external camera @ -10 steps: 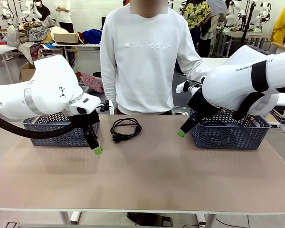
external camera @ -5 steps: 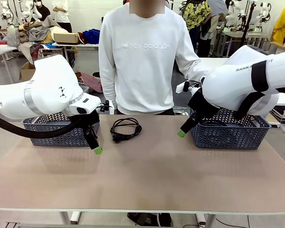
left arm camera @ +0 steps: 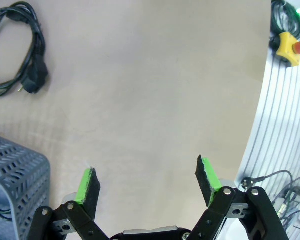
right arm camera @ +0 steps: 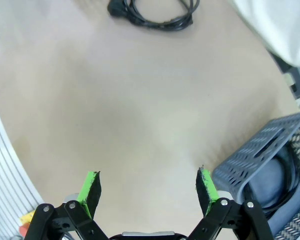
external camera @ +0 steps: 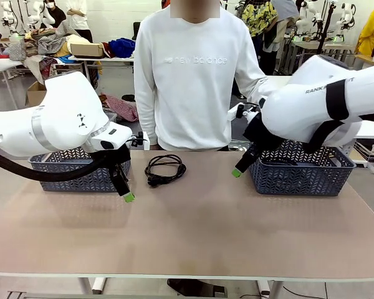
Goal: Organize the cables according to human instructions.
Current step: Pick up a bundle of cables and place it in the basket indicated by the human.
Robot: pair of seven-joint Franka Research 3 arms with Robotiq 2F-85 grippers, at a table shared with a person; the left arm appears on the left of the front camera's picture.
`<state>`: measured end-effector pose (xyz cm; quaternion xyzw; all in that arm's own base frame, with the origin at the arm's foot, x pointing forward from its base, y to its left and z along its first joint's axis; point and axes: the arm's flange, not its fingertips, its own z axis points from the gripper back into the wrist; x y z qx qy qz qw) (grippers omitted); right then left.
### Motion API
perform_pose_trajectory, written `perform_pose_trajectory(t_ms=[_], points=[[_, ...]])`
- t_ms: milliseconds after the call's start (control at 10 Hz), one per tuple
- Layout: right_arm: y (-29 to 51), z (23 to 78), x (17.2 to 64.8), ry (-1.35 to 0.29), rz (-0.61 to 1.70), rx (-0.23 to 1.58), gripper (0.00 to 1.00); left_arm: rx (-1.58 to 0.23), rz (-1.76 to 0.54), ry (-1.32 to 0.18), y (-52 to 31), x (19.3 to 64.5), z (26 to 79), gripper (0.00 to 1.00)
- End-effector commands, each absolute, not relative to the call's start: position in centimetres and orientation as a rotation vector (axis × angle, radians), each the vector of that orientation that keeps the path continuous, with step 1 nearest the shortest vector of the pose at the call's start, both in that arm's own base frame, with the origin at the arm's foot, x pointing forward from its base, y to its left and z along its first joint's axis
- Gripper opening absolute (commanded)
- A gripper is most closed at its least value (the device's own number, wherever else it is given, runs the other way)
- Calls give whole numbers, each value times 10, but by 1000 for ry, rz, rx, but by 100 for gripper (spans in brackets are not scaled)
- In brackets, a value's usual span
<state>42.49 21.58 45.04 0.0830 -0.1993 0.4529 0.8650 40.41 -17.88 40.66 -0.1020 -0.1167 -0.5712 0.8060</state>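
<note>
Between the baskets | cable (external camera: 165, 169) coiled flat | plug toward robot

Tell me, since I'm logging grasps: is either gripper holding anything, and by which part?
Nothing is held. The left gripper and right gripper are open over bare table; the coiled cable lies untouched.

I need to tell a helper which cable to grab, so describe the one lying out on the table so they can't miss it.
Start at the table, far edge, just in front of the person. Between the two grey baskets, nearer the left basket, lies the cable: a thin black cord in a loose round coil with a black plug. It alone sits on the bare tabletop, not inside a basket.
</note>
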Motion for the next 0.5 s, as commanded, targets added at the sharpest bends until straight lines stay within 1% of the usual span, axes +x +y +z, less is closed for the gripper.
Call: perform_pose_trajectory(t_ms=[0, 100, 400], points=[[236, 459, 452, -437, 1142, 105, 100, -221, -1215, -250, -177, 404, 407, 100], [246, 462, 464, -439, 1268, 87, 100, -221, -1215, -250, -177, 404, 407, 100], [273, 463, 497, -424, 1616, 117, 100, -221, -1215, -250, -177, 404, 407, 100]])
